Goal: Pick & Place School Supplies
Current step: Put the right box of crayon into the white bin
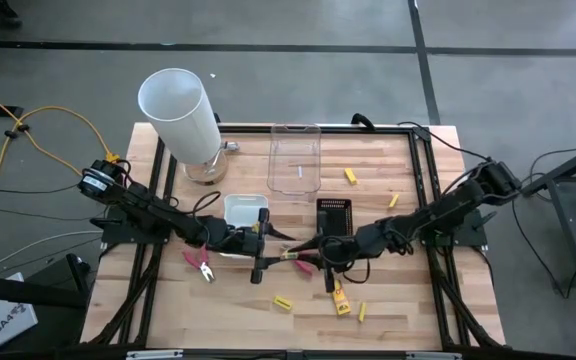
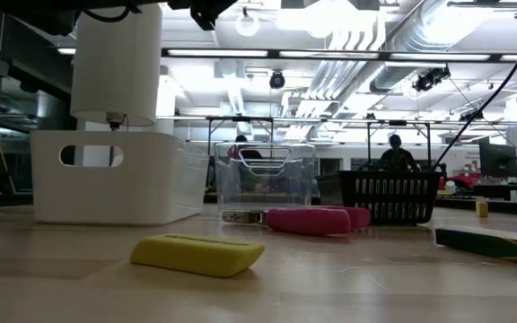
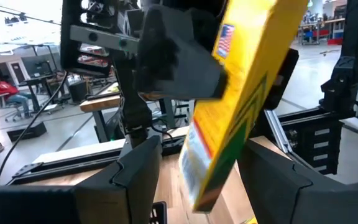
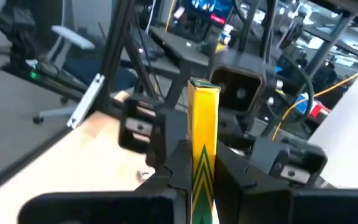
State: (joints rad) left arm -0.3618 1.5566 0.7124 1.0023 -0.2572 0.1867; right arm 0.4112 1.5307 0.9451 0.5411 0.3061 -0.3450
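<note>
At table centre, my right gripper (image 1: 303, 254) is clamped on a flat yellow pack with green edge and red marks (image 4: 202, 149), facing my left gripper (image 1: 263, 251).
My left fingers (image 3: 135, 168) stand wide apart on either side of the pack's far end; contact unclear. Pack is held off the wooden tabletop (image 1: 398, 310), between the white tray (image 1: 245, 211) and black mesh tray (image 1: 335, 214). Pink-handled pliers (image 1: 201, 263) lie by my left arm, a second pink pair (image 2: 308, 219) near centre. Yellow stubby sticks (image 1: 350, 176) and a yellow block (image 2: 197, 253) lie loose on the table.
</note>
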